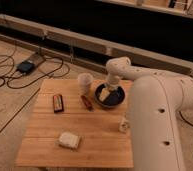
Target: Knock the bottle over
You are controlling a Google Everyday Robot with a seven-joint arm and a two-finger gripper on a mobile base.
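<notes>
**Pincer over the bowl, bottle not yet reached**

The bottle [123, 124] stands on the right side of the desk [90, 127], close to its right edge and right against the big white arm [155, 110], which hides part of it. It appears upright: its long axis runs straight up from the desk, with the neck and cap at the top and the base on the wood. So the task is not done, and nothing is touching the bottle.

The pincer [106, 93] hangs at the far side of the desk, low over the dark bowl [119, 101] and perhaps dipping into it, just right of the white cup [85, 82]. Whether it is wide or narrow, or holds anything, I cannot tell. It is well apart from the bottle, which lies nearer and a little to the right of the bowl.

I judge the step in hand to be the approach. The next move calls for lifting clear of the bowl's rim, coming toward the near right, and dropping to the height of the bottle's upper half. A sideways push high on the body, aimed left or nearer across open wood, should tip so slim a thing readily. A low push would likely only slide it toward the edge.
</notes>
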